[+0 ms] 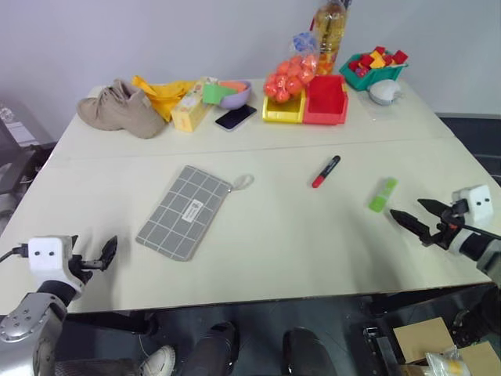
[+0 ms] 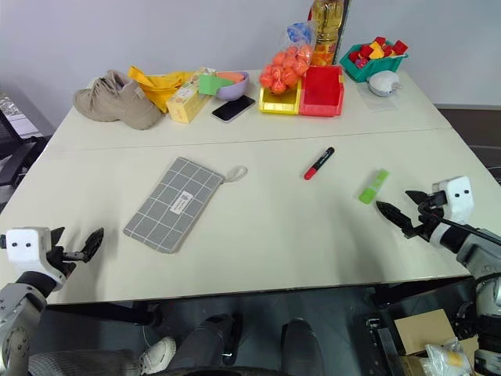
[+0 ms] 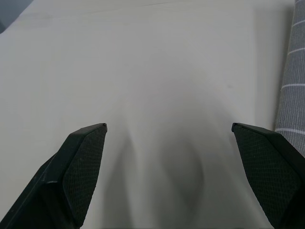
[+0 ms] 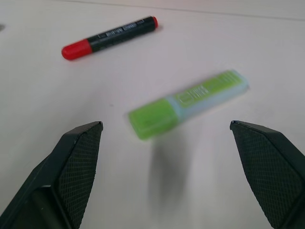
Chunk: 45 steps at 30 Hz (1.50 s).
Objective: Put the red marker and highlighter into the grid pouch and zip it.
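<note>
While both grippers gape | one red marker [image 1: 326, 171] | one highlighter [image 1: 383, 194] | one grid pouch [image 1: 184, 211]

left hand [image 1: 100, 255]: white boxy wrist block, black fingers | right hand [image 1: 412, 216]: same | finger pads [image 4: 78, 157]: cross-hatched black

Cream table [image 1: 258, 258] bears grid pouch [image 1: 184, 211], red marker [image 1: 326, 171], highlighter [image 1: 383, 194].

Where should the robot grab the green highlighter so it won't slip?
Probably across the middle of the highlighter, one finger on each long side. It lies flat on the table, apart from the red marker, so both sides are free. The open right gripper is just beside it and could come from above.
</note>
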Each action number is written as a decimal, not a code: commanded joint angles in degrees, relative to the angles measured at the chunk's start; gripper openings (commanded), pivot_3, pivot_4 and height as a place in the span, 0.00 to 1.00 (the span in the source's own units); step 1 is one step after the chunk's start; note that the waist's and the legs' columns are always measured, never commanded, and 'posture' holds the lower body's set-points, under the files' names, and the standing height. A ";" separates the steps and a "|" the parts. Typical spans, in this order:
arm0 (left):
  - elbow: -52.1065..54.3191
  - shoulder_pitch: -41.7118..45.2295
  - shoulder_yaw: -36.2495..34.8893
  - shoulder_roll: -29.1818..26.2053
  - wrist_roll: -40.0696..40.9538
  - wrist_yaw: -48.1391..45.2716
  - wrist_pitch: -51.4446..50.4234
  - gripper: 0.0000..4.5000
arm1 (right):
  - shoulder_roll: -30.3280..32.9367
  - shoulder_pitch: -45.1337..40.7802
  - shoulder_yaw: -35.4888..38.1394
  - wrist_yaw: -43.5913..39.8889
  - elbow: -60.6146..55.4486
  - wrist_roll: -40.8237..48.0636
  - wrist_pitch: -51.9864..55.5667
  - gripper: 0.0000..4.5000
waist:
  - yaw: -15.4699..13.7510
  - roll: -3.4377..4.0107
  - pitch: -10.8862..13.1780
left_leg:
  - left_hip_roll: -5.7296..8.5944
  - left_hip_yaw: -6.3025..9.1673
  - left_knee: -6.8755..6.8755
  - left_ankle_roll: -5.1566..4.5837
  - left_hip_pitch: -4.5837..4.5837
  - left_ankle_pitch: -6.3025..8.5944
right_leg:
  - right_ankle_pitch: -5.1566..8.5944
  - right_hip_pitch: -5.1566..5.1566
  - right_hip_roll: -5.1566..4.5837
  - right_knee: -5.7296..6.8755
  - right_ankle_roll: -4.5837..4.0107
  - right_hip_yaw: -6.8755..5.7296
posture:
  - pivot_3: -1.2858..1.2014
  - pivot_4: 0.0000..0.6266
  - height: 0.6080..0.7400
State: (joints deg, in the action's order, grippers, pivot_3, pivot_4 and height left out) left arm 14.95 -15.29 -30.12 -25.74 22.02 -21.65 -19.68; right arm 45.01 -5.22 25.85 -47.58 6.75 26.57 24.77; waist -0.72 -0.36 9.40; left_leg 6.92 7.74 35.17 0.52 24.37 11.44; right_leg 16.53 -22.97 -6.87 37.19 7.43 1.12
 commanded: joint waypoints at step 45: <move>12.86 -15.09 5.94 -2.22 -6.79 -10.21 15.55 1.00 | -47.73 -47.36 -39.63 16.98 32.68 -19.78 -5.92 0.01 | 1.71 -0.11 -0.04 | 0.02 0.07 -0.32 0.11 -0.10 -0.05 | -0.13 -0.39 0.19 0.03 0.09 0.00 | 0.52 0.24 1.00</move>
State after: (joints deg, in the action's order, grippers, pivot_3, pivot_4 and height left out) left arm 25.62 -29.63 -23.70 -27.14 15.90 -31.37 -5.29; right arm -1.66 -50.27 -14.39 -32.04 37.44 7.99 19.13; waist 0.99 -0.47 9.36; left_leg 6.94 7.80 34.84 0.63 24.27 11.39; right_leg 16.41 -23.37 -6.68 37.22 7.51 1.12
